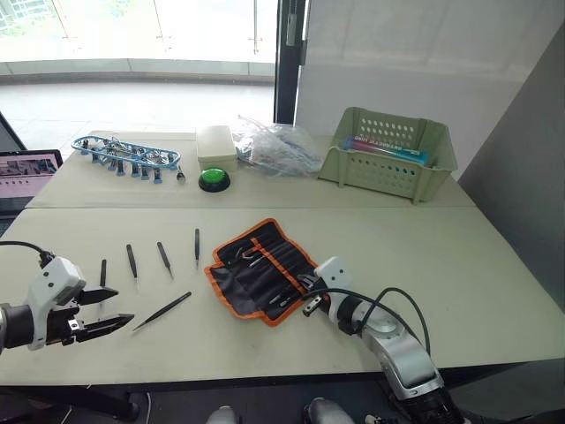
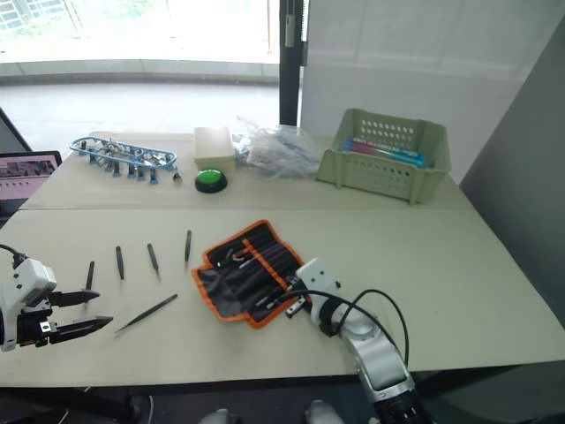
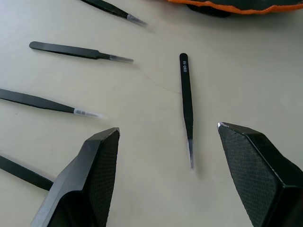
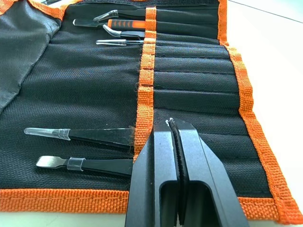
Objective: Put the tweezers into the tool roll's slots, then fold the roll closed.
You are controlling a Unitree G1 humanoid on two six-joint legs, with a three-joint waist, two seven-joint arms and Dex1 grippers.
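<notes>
On the surface (image 1: 371, 230) we keep five tweezers (image 1: 161, 311) loose beside the unrolled tool roll (image 1: 261, 268) (slots up, ready for filling). Our left pincer (image 1: 104, 310), spread wide, hovers low, straddling the nearest one; our right pincer (image 4: 173, 142), pressed together, rests on the roll, seemingly pinning it.

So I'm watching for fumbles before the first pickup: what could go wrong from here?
1. The left gripper is open around the nearest tweezer's tip; the tweezer lies flat on the table, so the fingers may slip over it or flick it.
2. The other tweezers lie close by and could be knocked.
3. The right gripper, shut, rests over the tool roll; a nudge could shift the open slots.
</notes>
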